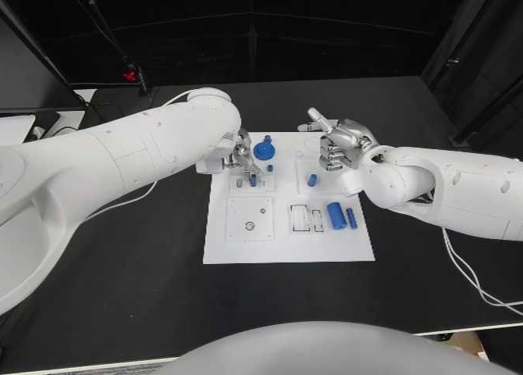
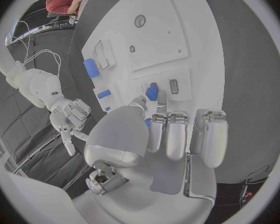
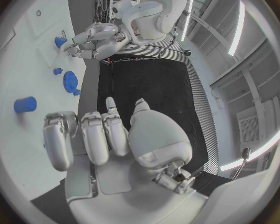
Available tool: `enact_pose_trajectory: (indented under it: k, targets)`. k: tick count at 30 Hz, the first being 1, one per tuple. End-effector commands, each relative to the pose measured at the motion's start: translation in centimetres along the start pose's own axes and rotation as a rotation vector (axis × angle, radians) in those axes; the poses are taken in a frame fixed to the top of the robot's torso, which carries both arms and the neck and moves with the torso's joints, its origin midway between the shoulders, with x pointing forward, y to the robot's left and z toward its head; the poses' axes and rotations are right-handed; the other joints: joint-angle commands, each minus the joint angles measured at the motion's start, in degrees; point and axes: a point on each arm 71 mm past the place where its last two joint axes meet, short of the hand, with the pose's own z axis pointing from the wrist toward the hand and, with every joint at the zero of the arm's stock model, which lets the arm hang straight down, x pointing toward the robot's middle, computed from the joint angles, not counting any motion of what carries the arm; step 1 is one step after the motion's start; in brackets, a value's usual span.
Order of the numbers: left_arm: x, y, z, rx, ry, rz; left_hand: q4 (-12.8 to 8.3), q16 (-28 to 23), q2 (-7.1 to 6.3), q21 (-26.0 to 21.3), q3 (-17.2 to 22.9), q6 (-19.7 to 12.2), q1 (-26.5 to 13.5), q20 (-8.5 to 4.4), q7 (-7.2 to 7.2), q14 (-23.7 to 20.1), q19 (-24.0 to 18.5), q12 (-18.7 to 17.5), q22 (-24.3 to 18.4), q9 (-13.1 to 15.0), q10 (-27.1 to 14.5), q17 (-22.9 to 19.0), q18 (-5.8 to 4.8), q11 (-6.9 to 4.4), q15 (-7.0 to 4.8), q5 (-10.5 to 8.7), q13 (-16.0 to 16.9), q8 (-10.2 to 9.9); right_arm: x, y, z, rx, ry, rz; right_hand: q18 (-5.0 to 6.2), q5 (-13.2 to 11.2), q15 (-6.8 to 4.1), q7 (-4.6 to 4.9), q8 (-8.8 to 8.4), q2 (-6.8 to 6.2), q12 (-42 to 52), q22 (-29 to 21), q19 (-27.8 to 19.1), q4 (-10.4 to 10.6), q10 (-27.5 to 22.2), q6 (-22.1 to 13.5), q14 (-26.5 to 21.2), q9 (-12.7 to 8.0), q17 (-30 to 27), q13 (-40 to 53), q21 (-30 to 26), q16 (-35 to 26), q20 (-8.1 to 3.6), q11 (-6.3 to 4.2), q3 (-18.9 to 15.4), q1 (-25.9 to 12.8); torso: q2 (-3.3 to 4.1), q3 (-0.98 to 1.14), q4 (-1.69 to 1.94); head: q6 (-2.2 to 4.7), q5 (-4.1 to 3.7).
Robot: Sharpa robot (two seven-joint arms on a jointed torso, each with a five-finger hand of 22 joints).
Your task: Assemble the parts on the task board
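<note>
left hand (image 2: 159,134) pinches blue part (image 2: 152,91) (board).

My head camera looks steeply down on the task board (image 1: 286,234) from above the table's near edge. Each wrist camera sits close behind my own palm, facing the board; all three views share its middle.

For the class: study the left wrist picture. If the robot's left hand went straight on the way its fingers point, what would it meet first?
Most likely the small blue part standing on the task board, just ahead of the left hand; its fingertips look almost on it. Depth is unclear, so contact can't be judged.
</note>
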Motion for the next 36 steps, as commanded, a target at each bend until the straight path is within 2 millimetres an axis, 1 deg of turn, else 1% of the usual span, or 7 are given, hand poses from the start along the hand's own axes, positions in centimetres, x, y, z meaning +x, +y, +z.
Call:
enact_pose_trajectory:
  k: [1,9,18,27,29,34,36]
  targets:
    - [0.05,0.04,-0.03,-0.008,0.016,0.002,0.0,0.0,-0.10,0.2,0.6,0.4,1.0,0.21,-0.12,6.1,6.0,0.2,15.1,0.1,6.0,15.1,-0.37,-0.48,-0.08,0.48,14.9,0.3,0.09,0.16,0.01,-0.008,0.000,0.001,0.03,0.4,-0.10,3.35,0.14,0.51,0.1,14.4,4.6,-0.1,6.1,-0.3,5.9,-0.1,15.1,15.1,-0.2,0.1,-0.30,0.12,0.4,0.3,0.00,0.01,0.03,-0.05,-0.08]
    - [0.07,-0.21,0.02,0.006,0.003,-0.007,-0.3,0.0,-0.37,0.2,1.7,0.4,2.5,0.10,-0.33,6.1,6.0,0.2,15.1,0.6,6.0,15.1,-0.37,-0.66,-0.22,0.63,14.9,0.8,0.14,0.16,0.04,-0.009,0.001,0.001,0.07,0.4,-0.10,3.34,0.18,0.50,0.1,14.4,4.5,-0.1,6.1,-0.3,5.9,-0.1,15.1,15.1,-0.3,0.1,-0.30,0.12,0.4,0.3,0.00,0.00,0.02,-0.07,-0.24]
    - [0.15,-0.24,0.11,0.015,-0.001,-0.016,-2.2,0.0,-0.75,0.2,6.1,-0.4,7.1,-0.21,-0.47,6.1,6.0,0.2,15.1,1.4,6.0,15.1,-0.37,-0.83,-0.54,0.95,14.9,1.2,0.17,0.15,0.06,-0.009,0.002,0.001,0.08,0.4,-0.10,3.34,0.19,0.50,0.1,14.3,4.5,-0.1,6.1,-0.4,5.9,-0.1,15.1,15.1,-0.3,0.1,-0.30,0.12,0.4,0.3,-0.01,0.00,0.02,-0.09,-0.25]
    - [0.26,-0.45,0.16,0.034,0.001,-0.025,-2.3,0.0,-1.33,0.2,7.4,-0.6,7.7,-0.25,-0.34,6.1,6.0,0.2,15.1,1.5,6.0,15.1,-0.37,-0.72,-0.52,1.79,14.9,1.1,0.24,0.15,0.12,-0.009,0.003,0.002,0.08,0.4,-0.10,3.34,0.19,0.50,0.1,14.3,4.5,-0.1,6.1,-0.4,5.9,-0.1,15.1,15.1,-0.3,0.1,-0.30,0.12,0.4,0.3,0.02,-0.02,0.01,-0.08,-0.36]
    - [0.26,-0.43,0.16,0.037,0.000,-0.029,-3.0,0.0,-1.98,0.2,9.1,-0.7,8.7,-0.28,-0.28,6.1,6.0,0.2,15.1,1.6,6.0,15.1,-0.37,-0.66,-0.54,4.91,14.9,1.2,0.22,0.14,0.13,-0.009,0.003,0.001,0.08,0.4,-0.10,3.34,0.19,0.50,0.1,14.3,4.5,-0.1,6.1,-0.4,5.9,-0.1,15.1,15.1,-0.3,0.1,-0.30,0.12,0.4,0.3,-0.01,-0.01,0.02,-0.13,-0.41]
    - [0.14,-0.35,0.16,0.048,-0.014,-0.040,-4.4,0.0,-3.66,0.2,11.6,-0.8,10.1,-0.28,-0.13,6.1,6.0,0.2,15.1,2.1,6.0,15.1,-0.37,-0.55,-0.52,9.02,14.9,1.5,0.16,0.13,0.14,-0.008,0.001,0.001,0.08,0.4,-0.10,3.34,0.19,0.50,0.1,14.3,4.5,-0.1,6.1,-0.4,5.9,-0.1,15.1,15.1,-0.3,0.1,-0.30,0.12,0.4,0.3,-0.01,0.02,0.08,-0.15,-0.43]
    - [0.07,-0.25,0.16,0.052,-0.021,-0.054,-5.5,0.0,-4.43,0.2,13.3,-0.8,10.9,-0.28,0.09,6.1,6.0,0.2,15.1,2.4,6.0,15.1,-0.37,-0.37,-0.46,10.97,14.9,1.8,0.13,0.13,0.13,-0.009,0.001,0.001,0.08,0.4,-0.10,3.34,0.19,0.50,0.1,14.3,4.5,-0.1,6.1,-0.4,5.9,-0.1,15.1,15.1,-0.3,0.1,-0.30,0.12,0.4,0.3,-0.05,0.03,0.09,-0.19,-0.44]
